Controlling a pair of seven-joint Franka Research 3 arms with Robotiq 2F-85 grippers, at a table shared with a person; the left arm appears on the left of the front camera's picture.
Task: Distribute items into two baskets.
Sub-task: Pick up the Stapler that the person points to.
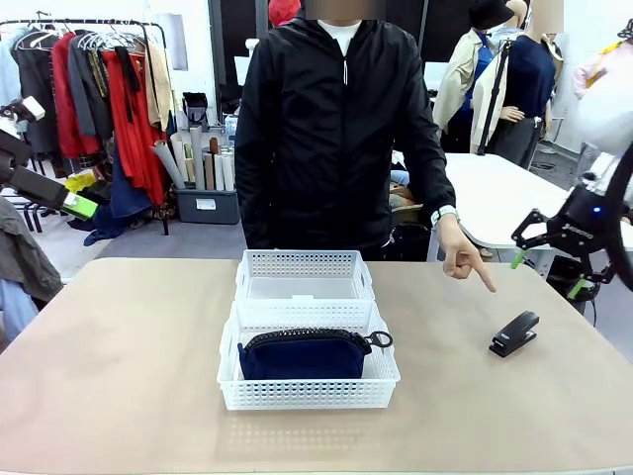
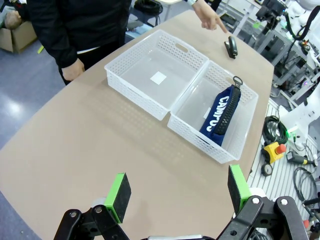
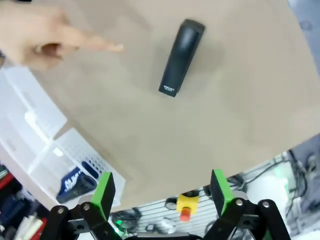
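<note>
Tan tabletop (image 1: pixel 119 376) fills the scene, with clothes rails and other tables in the room behind. Nearest the robot stands a white rectangular plastic basket with perforated mesh walls (image 1: pixel 307 394), the marker for everything else. Inside this near basket a navy blue soft fabric pouch with a black zipper and ring pull (image 1: pixel 305 356) rests on its edge along the basket's length, so that share looks done. Well to the left of the near basket the left gripper (image 2: pixel 177 177) hangs high, jaws wide and empty. To the right of the near basket, well apart from it, a small black stapler (image 1: pixel 514 333) lies flat on the bare table. The right gripper (image 3: pixel 161 177) hovers above that side, also spread wide with nothing in it. Touching the near basket's far long wall is the second, identical white mesh basket (image 1: pixel 305 265), bare except for a small white label. Farther right of the near basket than that, the person's hand (image 1: pixel 465 255) points a finger down toward the stapler. The step in hand is probably fetching the stapler for the bare basket. The right arm should centre over it and roll slightly to match its slant. It should then descend low so the pads meet the long flat sides near the middle, keeping clear of the pointing finger.
</note>
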